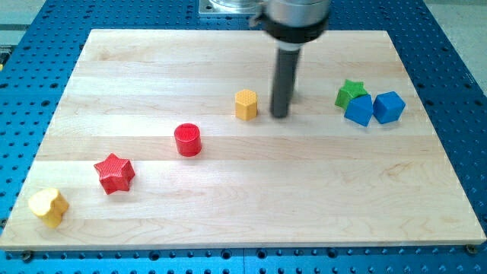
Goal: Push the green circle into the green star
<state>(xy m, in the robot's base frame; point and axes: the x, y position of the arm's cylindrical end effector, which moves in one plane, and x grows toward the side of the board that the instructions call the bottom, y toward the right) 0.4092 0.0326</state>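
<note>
No pincer on me to clench or release, just my tip down on the bench near the middle, and the green star lies toward the right edge, touching a blue block, but I can't see the green circle, maybe it's behind my rod.

- The bench is a pale wooden board lying on a blue perforated surface.
- A yellow hexagon block sits near the middle, just left of my tip.
- A red cylinder lies lower left of it, then a red star, then a yellow heart-shaped block near the bottom-left corner.
- At the view's right, a green star touches a blue block, beside another blue block.
</note>
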